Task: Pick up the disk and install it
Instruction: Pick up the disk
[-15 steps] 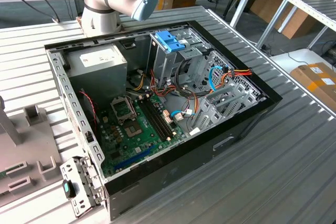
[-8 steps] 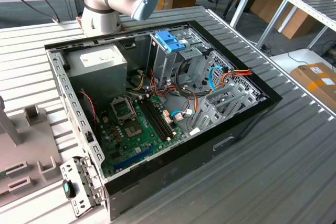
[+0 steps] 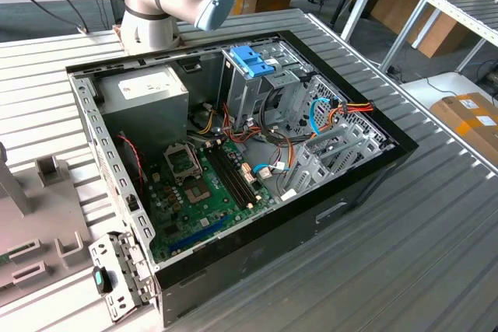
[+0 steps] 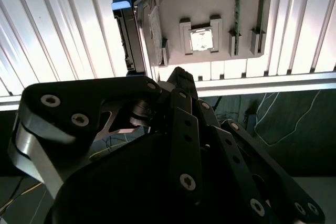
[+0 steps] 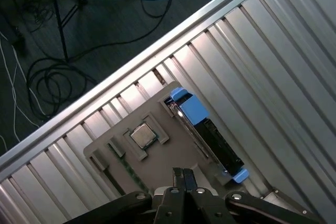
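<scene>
Not a word of it can be read from here. The power supply (image 3: pixel 148 95) inside the computer case (image 3: pixel 257 246) carries a pale sticker whose print is too fine to make out. The label on the cardboard box (image 3: pixel 467 114) at the exterior view's right is just as illegible.

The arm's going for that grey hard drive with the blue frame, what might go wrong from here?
The claw looks shut and aims at the grey holder plate, beside the grey hard drive in its light-blue plastic frame, so descending could strike the plate. The drive stands on edge; a skewed grip might tip it. Loose coloured cables crowd the metal drive cage and may snag.
</scene>
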`<state>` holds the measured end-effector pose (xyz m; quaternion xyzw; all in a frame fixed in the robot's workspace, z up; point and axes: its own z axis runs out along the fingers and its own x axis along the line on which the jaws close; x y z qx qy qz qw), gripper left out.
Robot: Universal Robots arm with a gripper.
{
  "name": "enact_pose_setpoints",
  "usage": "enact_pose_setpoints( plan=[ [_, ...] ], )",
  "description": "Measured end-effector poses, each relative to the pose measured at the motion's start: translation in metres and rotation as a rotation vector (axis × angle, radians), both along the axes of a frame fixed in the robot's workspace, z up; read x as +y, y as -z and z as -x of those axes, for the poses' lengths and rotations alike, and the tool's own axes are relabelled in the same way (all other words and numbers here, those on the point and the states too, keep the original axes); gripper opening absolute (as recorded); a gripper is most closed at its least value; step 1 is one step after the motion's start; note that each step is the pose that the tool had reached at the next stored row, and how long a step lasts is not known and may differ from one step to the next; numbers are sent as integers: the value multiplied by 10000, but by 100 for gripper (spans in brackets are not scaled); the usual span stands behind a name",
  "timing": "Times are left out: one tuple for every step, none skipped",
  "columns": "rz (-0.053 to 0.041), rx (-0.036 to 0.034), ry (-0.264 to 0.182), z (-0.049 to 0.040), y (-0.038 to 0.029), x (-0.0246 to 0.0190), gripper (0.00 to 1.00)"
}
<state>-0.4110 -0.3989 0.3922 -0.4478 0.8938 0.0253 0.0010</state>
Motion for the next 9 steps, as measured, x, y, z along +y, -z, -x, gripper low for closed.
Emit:
enact_pose_setpoints(
  plan=[
    [0,0,-51,0,0,0,10],
    [0,0,-98,0,0,0,10],
    [0,0,-171,0,1,0,10],
    [0,-1,-263,-1,1,0,10],
    [0,-1,-333,-1,2,0,10],
    [0,0,-432,-1,2,0,10],
    [0,0,-480,-1,3,0,10],
    [0,-1,-519,-1,3,0,10],
    [0,0,-599,-2,3,0,10]
  ],
)
